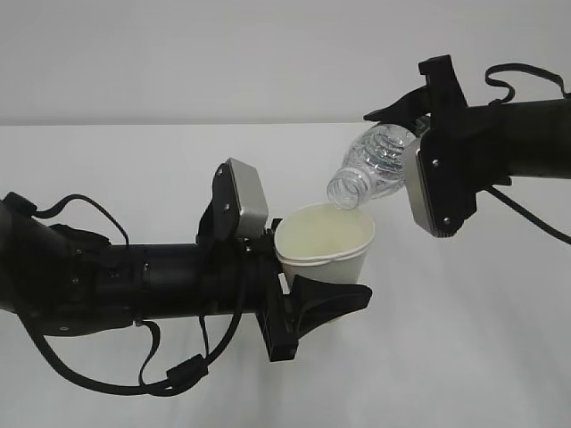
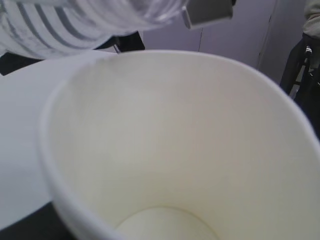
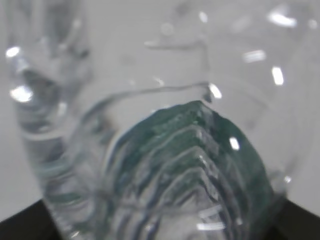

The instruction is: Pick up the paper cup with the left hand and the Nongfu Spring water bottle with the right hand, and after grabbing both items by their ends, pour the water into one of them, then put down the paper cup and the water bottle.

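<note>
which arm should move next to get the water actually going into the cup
Right, probably. The right hand holds the Nongfu Spring water bottle tilted, mouth just above the paper cup rim; tipping it further should pour. The left hand only needs to hold the cup steady.

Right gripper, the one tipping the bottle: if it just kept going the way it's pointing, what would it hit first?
The right gripper points left and slightly down. Carried on, the water bottle it holds would likely meet the paper cup rim first, since its mouth hangs just over it. Depth is uncertain.
</note>
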